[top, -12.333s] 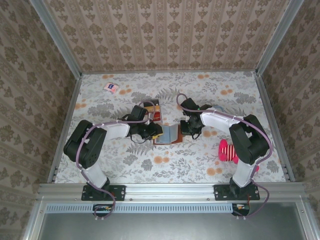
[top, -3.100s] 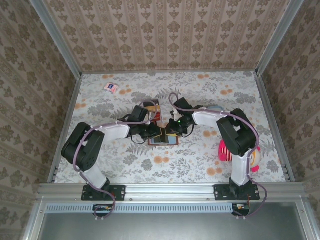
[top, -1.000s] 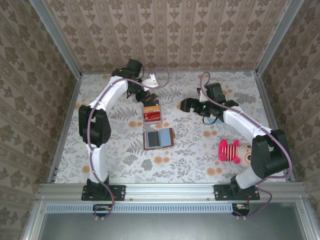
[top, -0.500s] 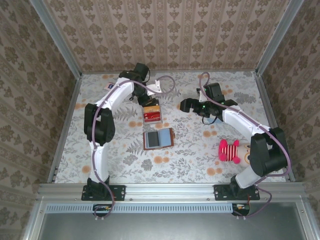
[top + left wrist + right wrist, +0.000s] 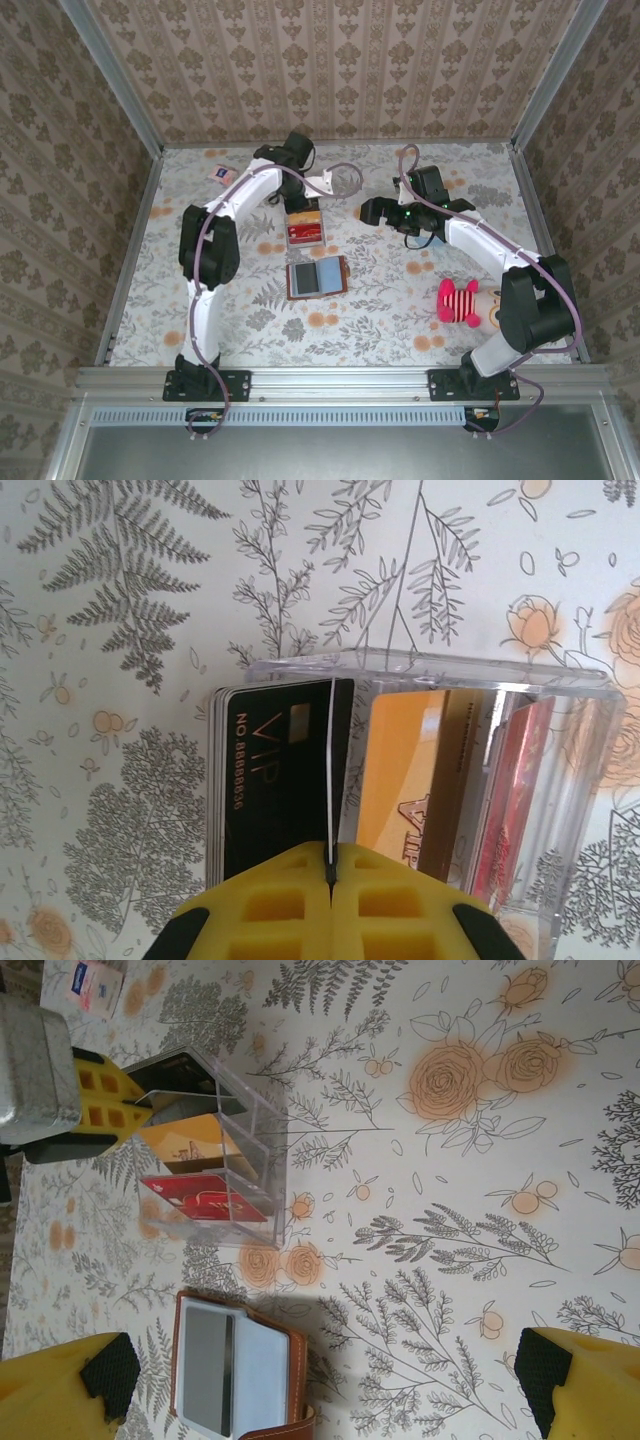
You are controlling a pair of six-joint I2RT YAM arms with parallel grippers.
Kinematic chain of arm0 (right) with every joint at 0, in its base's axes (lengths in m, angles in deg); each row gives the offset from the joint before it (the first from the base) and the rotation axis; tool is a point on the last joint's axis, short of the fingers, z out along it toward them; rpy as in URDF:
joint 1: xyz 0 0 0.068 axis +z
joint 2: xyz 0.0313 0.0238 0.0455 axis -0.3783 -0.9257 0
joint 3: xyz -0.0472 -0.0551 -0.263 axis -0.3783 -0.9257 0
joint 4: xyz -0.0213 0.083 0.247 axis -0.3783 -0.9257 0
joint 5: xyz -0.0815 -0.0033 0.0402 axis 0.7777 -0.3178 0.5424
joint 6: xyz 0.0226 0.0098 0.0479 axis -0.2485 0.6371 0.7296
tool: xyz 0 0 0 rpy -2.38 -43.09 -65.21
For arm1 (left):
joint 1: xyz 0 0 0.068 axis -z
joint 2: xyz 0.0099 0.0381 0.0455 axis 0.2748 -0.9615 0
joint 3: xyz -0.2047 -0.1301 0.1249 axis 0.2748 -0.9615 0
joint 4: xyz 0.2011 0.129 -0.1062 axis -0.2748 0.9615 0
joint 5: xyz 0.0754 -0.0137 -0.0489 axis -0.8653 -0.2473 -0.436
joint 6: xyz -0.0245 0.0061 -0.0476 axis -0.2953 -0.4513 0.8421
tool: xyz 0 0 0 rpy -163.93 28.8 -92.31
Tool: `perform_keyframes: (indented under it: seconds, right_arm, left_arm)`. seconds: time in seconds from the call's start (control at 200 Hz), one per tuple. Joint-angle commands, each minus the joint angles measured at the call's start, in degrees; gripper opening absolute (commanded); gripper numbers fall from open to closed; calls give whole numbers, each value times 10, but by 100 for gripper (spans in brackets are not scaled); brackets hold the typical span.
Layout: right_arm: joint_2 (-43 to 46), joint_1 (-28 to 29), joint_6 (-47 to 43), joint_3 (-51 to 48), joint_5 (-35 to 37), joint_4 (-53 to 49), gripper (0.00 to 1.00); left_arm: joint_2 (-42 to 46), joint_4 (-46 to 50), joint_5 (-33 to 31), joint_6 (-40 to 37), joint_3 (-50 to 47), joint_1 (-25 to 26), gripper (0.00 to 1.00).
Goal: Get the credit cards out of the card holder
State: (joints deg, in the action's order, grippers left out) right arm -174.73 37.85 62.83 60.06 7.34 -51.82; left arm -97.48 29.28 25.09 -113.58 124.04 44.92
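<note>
The left gripper (image 5: 330, 878) pinches a card (image 5: 329, 780) edge-on above the tray (image 5: 430, 666), where a black card (image 5: 265, 780) lies. The right gripper (image 5: 322, 1375) is spread wide. The wallet (image 5: 317, 277) lies open at the tray's 6 o'clock. Cards seem light, stiff and slick, so pinch a free edge.

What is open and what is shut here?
card holder: open, flat on the table
left gripper: shut on a credit card, edge-on over the clear tray
right gripper: open, empty
clear tray: other cards standing inside
</note>
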Motion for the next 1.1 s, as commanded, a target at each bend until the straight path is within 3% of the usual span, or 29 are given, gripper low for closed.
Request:
perform_keyframes:
  seconds: [0.0,0.14,0.48,0.685,0.8,0.89,1.095]
  right_arm:
    - [3,-3,6,14,-16,-10,100]
    - [0,-3,5,15,-38,-9,100]
    - [-9,-3,5,22,-42,-12,100]
    - [-8,-2,13,22,-42,-16,98]
    - [-1,6,22,24,-37,-20,94]
    - [6,30,19,33,-10,-38,92]
    - [11,123,37,46,52,-62,81]
  left_arm:
    - [-20,14,-21,-11,27,-1,6]
    - [-24,11,-58,26,54,1,19]
    - [-19,-18,-95,65,59,-2,28]
    - [27,-18,-79,135,58,-7,48]
    - [87,-86,-101,197,1,-8,61]
    - [141,-143,-118,261,-65,-10,78]
    - [288,-254,-172,413,-232,-6,86]
